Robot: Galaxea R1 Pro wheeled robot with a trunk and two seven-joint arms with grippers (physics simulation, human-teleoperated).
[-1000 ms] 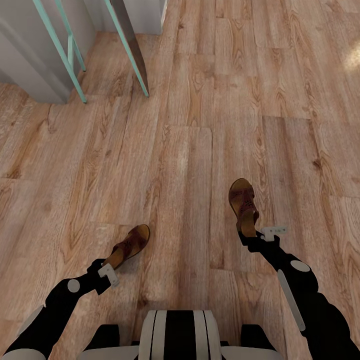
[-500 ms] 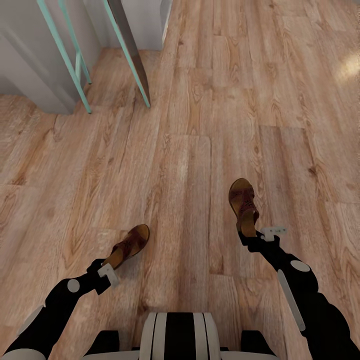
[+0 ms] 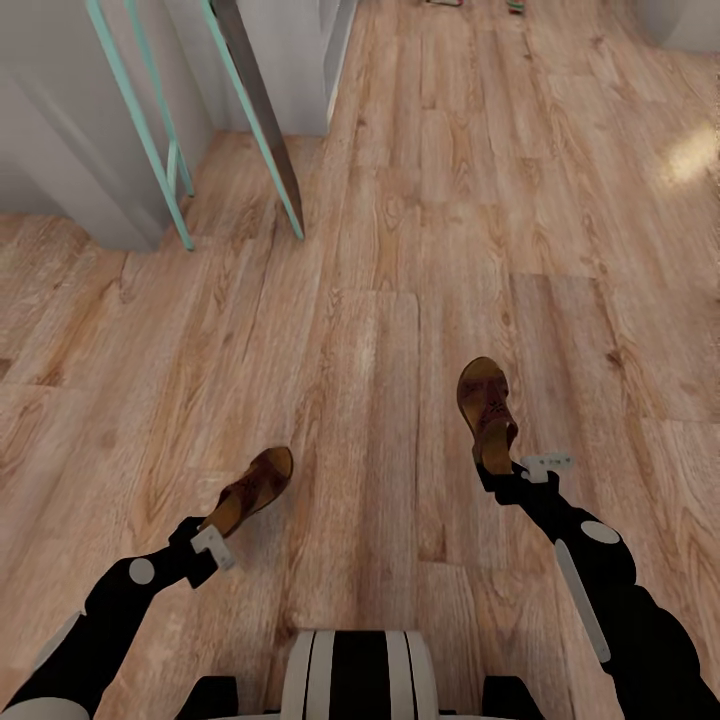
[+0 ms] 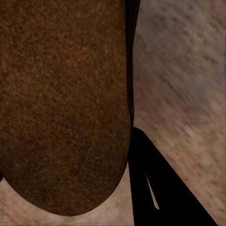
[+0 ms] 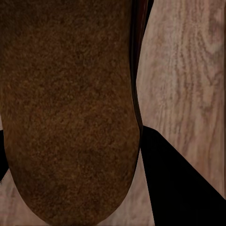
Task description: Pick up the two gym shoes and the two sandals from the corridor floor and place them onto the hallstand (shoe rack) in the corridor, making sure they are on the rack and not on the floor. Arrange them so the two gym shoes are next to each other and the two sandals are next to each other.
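Head view: left gripper (image 3: pixel 215 528) at lower left of frame, closed on heel of left sandal (image 3: pixel 252 489), toe pointing toward upper right. Right gripper (image 3: pixel 497 468) at lower right, clamping heel of right sandal (image 3: pixel 484 405), toe pointing toward top of frame. Sandals well apart, corridor floor (image 3: pixel 380 300) between and beneath them. Slanted frame legs (image 3: pixel 262 125) and wall base (image 3: pixel 70 170) at upper left. Robot trunk (image 3: pixel 358 675) at bottom centre, between both arms.
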